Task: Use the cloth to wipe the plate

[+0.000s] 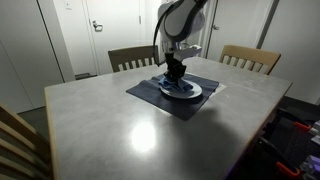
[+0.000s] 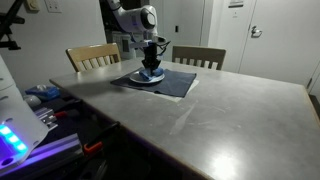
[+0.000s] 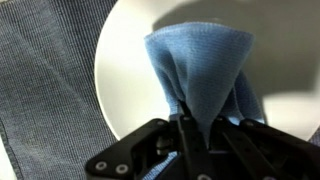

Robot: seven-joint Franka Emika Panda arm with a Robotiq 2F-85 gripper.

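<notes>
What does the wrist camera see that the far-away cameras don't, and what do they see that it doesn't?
Only the wrist view: the blue cloth up close, with its bunched folds pinched in the shut gripper, and the woven texture of the placemat.
Only the exterior views: the robot arm, the whole grey table and two wooden chairs behind it.
Both: the cloth over the white plate, which lies on the dark placemat.
</notes>
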